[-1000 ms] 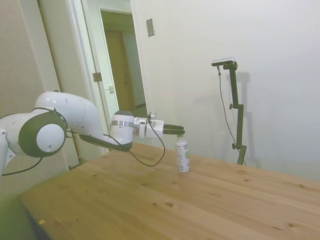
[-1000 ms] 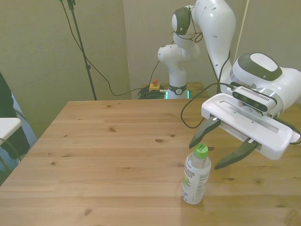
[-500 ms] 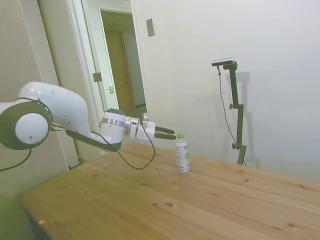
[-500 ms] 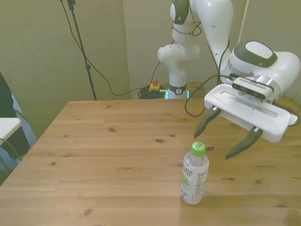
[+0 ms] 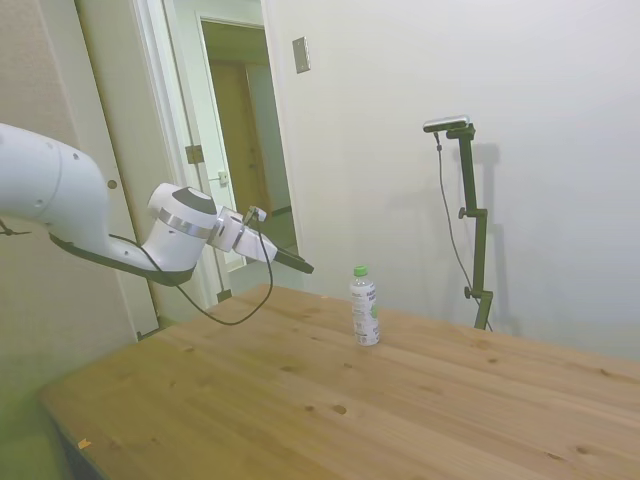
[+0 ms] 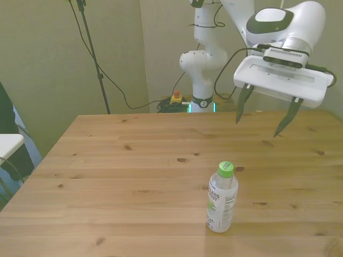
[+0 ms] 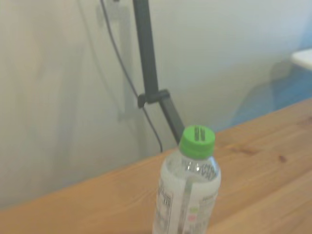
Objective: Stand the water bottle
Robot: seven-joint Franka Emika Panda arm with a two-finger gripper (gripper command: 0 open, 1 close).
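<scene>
The small clear plastic water bottle [image 6: 222,199] with its green screw cap [image 6: 226,169] stands upright on the wooden table [image 6: 123,182], at about five o'clock in the front view. The gripper [image 6: 266,115] hangs spread and empty, well apart. The bottle looks light, smooth and easily tipped; its labelled middle would suit gripping best.

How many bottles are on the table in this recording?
1. The water bottle stands upright on the wooden table, toward the front view's right, clear of the open pincer raised behind it. No others are visible.
</scene>
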